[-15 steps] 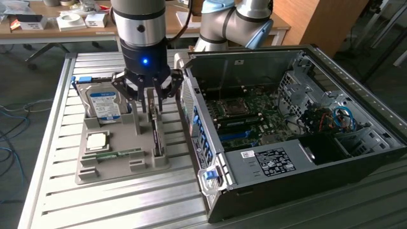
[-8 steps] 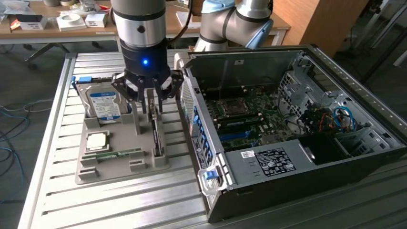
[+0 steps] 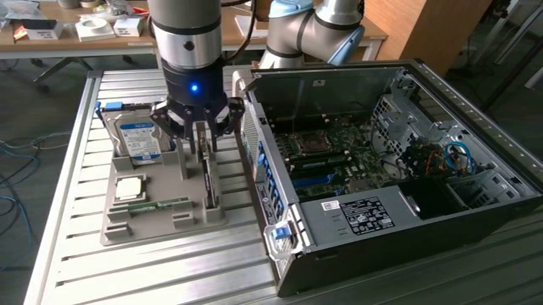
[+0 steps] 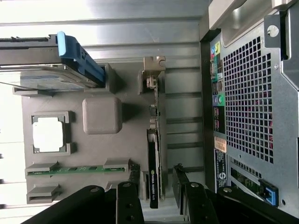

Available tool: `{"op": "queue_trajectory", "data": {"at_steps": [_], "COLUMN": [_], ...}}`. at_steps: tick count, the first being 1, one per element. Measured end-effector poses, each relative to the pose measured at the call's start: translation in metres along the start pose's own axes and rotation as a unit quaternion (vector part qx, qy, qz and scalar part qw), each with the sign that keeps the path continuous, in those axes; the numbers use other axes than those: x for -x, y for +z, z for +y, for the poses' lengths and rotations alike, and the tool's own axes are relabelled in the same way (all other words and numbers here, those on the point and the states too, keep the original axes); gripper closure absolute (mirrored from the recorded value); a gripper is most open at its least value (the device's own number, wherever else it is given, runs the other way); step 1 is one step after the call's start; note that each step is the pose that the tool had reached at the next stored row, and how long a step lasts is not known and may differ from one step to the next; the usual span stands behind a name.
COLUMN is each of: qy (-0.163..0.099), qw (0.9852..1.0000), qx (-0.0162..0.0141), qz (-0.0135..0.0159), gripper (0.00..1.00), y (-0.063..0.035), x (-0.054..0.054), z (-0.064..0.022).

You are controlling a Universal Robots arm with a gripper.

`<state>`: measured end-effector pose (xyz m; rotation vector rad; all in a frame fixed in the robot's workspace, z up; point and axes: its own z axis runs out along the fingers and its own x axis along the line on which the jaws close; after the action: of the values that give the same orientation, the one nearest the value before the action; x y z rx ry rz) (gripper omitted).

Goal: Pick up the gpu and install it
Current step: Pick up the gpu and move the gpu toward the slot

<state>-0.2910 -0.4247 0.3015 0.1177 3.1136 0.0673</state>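
— Grey tray holds the gpu on edge beside the case; gripper above it?
— Yes. Wrist view adds: fingers spread, straddling the gpu, clear gaps either side.

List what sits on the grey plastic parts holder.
Upright silver hard drive with blue label, square silver processor, narrow green memory stick, and the thin gpu card on edge between the open fingers of the gripper, which hides the card's far end in the exterior view.

Exterior view looks down from farther off onto the gripper; wrist view — close, aimed straight down past it — shares the tray beneath.
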Motion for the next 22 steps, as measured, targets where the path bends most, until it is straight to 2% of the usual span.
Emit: {"op": "queue_trajectory", "data": {"at_steps": [6, 16, 22], "qy": [0.000, 0.000, 0.000], "qw": [1.0000, 1.0000, 1.0000], "qx": [-0.0002, 0.0000, 0.0000], "qz": [0.0002, 0.0000, 0.0000], "gripper": [0.58, 0.58, 0.58], "y": [0.0040, 0.0171, 0.0196], "x": [0.000, 0.000, 0.000], "z": [-0.0002, -0.0007, -0.0008]}}
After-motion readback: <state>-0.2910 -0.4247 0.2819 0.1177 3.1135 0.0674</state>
